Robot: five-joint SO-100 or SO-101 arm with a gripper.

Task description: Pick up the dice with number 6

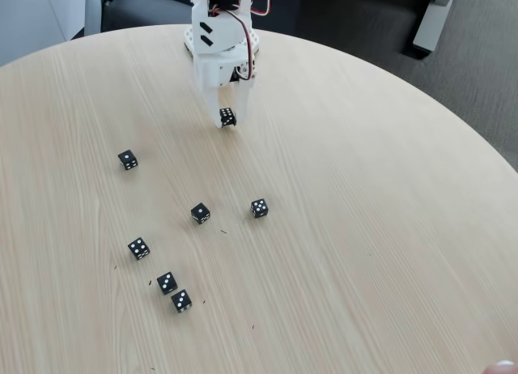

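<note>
Grasp step, as I read it: the hand (227, 117) is at the far side of the table (364, 228), pointing down, its white fingers closed on the die (227, 116) from both sides. Die sits between the fingertips, at or just off the surface — can't tell which. Showing face looks like six pips in two rows, slightly tilted. It's a cube, so no long axis. Next move, I'd judge: lift straight up w/o loosening the grip. Six other dice lie well apart, nearer the camera.
</note>
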